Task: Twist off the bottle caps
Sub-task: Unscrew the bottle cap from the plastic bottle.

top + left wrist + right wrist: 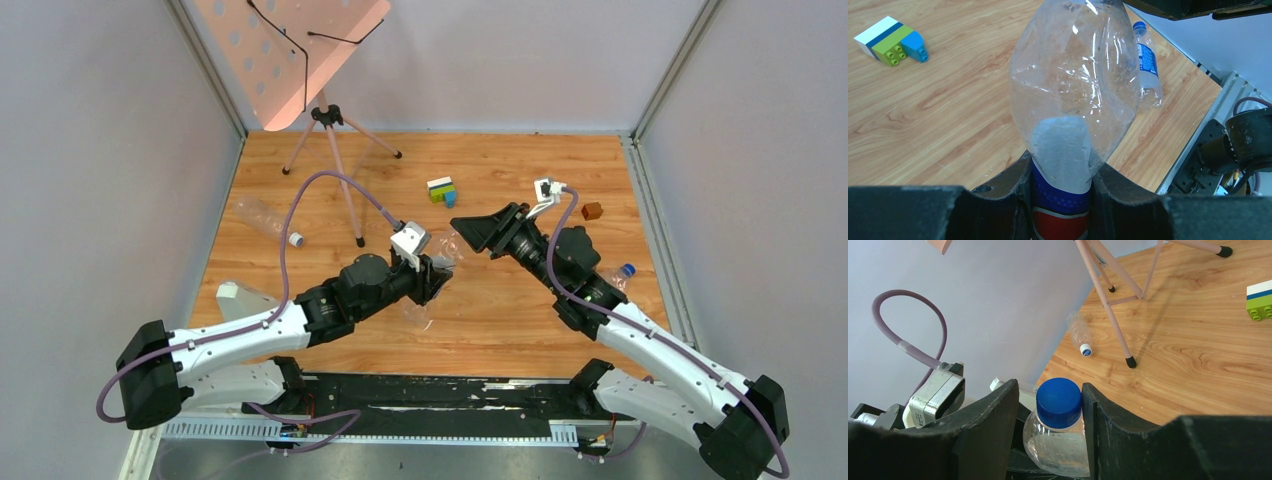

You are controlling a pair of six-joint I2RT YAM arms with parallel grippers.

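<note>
My left gripper (438,270) is shut on the labelled body of a clear crinkly bottle (1073,75) and holds it above the table; in the left wrist view the gripper (1062,162) pinches the blue and red label. The bottle's dark blue cap (1059,402) sits between the fingers of my right gripper (1050,390). The right finger (1098,420) touches the cap, and a gap shows on the other side. In the top view the right gripper (466,233) meets the bottle's top end.
An unlabelled bottle (258,214) with a whitish cap (296,240) lies at the left. A blue-labelled bottle (614,277) lies at the right edge. A toy block cluster (442,190), a brown cube (592,211) and a pink tripod stand (330,120) are further back.
</note>
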